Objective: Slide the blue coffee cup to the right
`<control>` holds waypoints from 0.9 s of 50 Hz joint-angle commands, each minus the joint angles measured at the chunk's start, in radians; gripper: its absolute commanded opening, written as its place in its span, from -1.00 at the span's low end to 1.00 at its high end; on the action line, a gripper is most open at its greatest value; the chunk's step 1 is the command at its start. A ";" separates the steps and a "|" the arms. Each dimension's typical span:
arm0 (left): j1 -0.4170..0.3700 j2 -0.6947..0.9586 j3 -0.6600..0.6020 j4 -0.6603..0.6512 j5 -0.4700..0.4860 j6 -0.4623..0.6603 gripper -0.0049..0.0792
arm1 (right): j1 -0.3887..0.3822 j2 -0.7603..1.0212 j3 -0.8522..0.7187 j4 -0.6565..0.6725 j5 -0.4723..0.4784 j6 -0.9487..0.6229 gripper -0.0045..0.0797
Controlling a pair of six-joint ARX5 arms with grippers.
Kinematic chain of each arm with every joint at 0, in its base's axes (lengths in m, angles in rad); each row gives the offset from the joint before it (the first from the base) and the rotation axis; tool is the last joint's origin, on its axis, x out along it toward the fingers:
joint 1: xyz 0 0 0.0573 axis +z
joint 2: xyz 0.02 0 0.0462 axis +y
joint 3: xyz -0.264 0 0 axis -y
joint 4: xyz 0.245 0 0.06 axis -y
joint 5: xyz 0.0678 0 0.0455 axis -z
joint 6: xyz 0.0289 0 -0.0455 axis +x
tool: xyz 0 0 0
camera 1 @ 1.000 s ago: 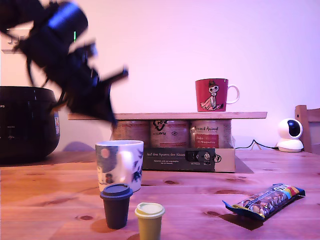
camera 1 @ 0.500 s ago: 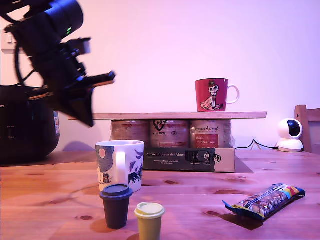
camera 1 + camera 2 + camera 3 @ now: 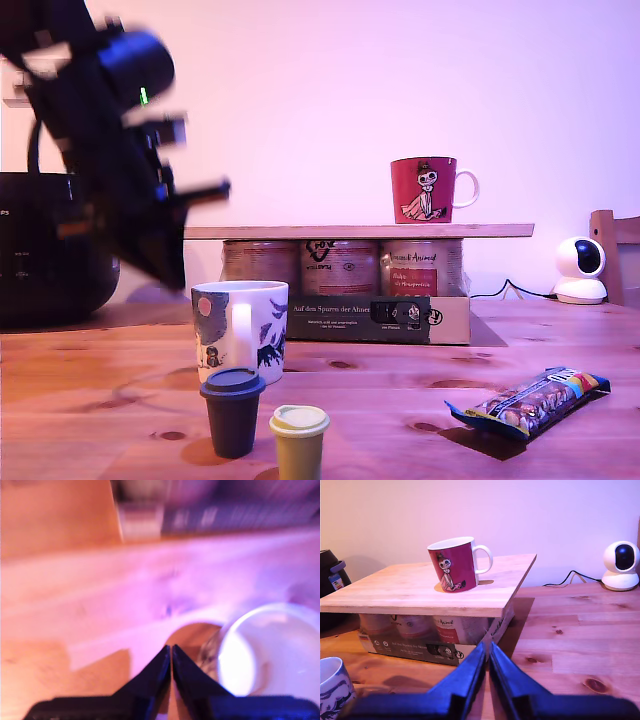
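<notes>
The blue coffee cup [image 3: 240, 325], a large white mug with blue and dark drawings and a pale pink circle, stands on the wooden table [image 3: 400, 380] towards the exterior view's left, its white handle facing the camera. My first gripper [image 3: 172, 275] hangs, blurred, just above and to the exterior view's left of its rim. In the first wrist view this gripper [image 3: 171, 650] is shut with nothing in it, beside the cup's rim [image 3: 270, 650]. My second gripper [image 3: 486, 647] is shut and empty, apart from the cup [image 3: 332, 685], and does not show in the exterior view.
A small dark lidded cup [image 3: 232, 410] and a small yellow cup [image 3: 299, 440] stand in front of the mug. A snack packet [image 3: 530, 400] lies at the exterior view's right. A red mug [image 3: 425, 190] sits on a board [image 3: 360, 231] over a box. A white camera [image 3: 580, 268] and a black appliance [image 3: 50, 250] stand behind.
The first arm swung from above the cup towards the exterior view's left, then dropped lower beside the cup's rim. The cup stands in the same spot.
</notes>
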 commanded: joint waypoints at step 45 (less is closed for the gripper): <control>-0.146 0.066 -0.019 0.107 0.131 -0.061 -0.93 | 0.006 0.002 -0.003 0.011 -0.007 0.002 -0.92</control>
